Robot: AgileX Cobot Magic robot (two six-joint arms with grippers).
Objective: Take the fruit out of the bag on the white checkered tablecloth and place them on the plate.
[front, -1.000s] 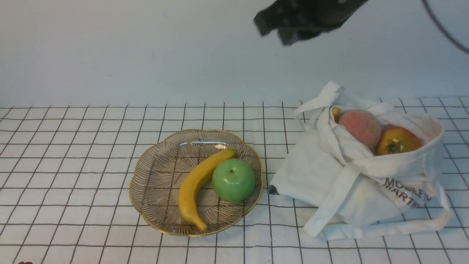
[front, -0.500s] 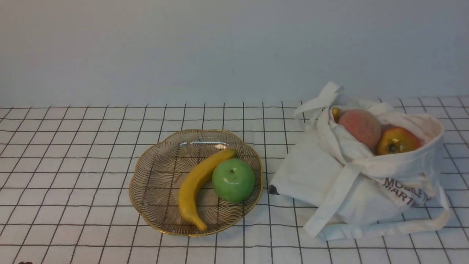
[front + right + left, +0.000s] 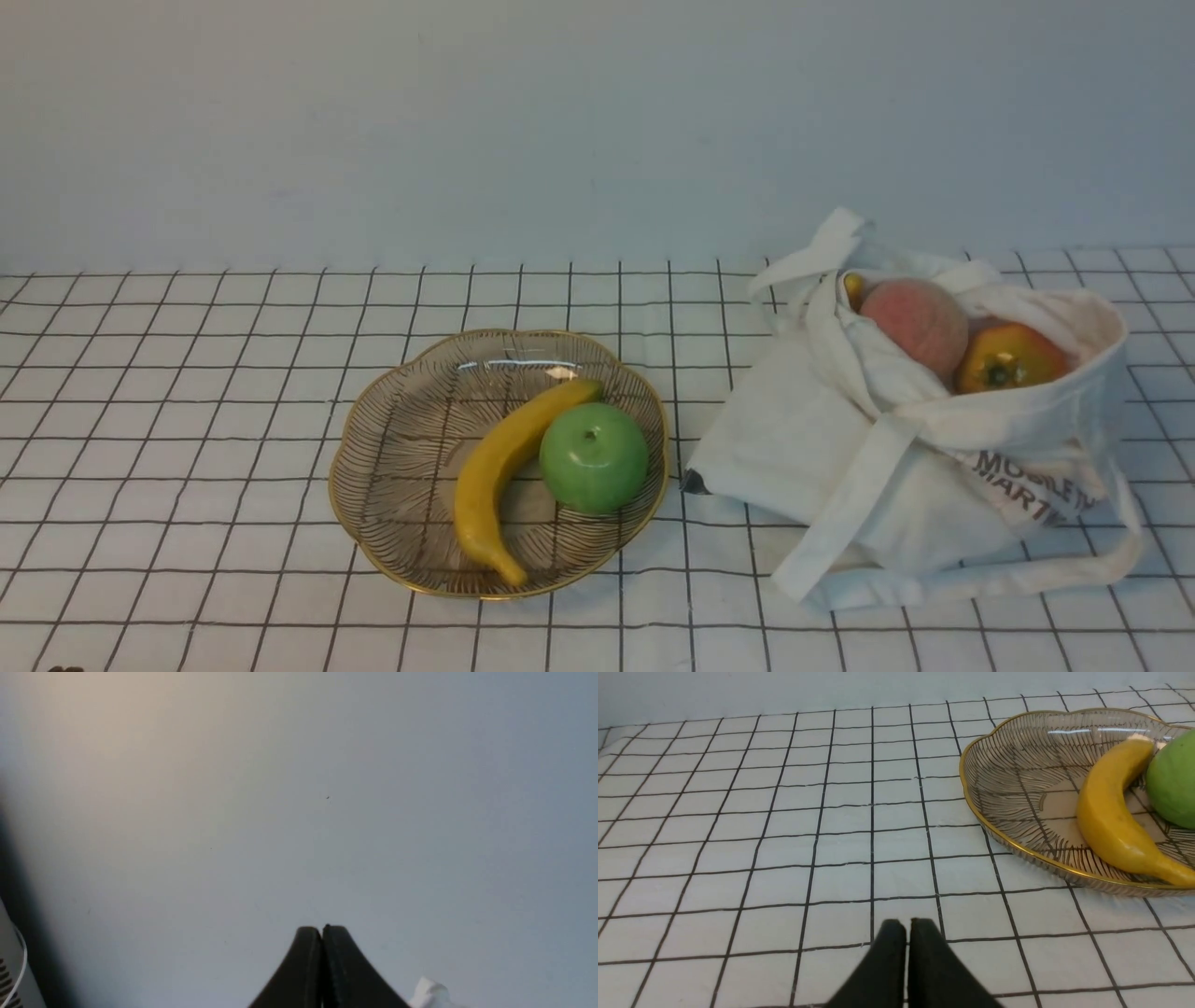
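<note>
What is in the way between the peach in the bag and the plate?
Nothing on the tablecloth between them. The bag's front fold covers the peach's lower part, and the green apple and banana fill the plate's bag-side half.

Currently seeing: one plate (image 3: 397,448), one bag (image 3: 831,448), one tablecloth (image 3: 187,373), one banana (image 3: 495,471), one green apple (image 3: 594,457), one peach (image 3: 915,322), one orange-yellow fruit (image 3: 1013,359) showing.

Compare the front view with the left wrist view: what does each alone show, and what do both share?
Only the front view: the bag, holding a peach and an orange fruit. Only the left wrist view: the left tool, shut. Both: the plate with the banana and apple on it, and the checked cloth.
</note>
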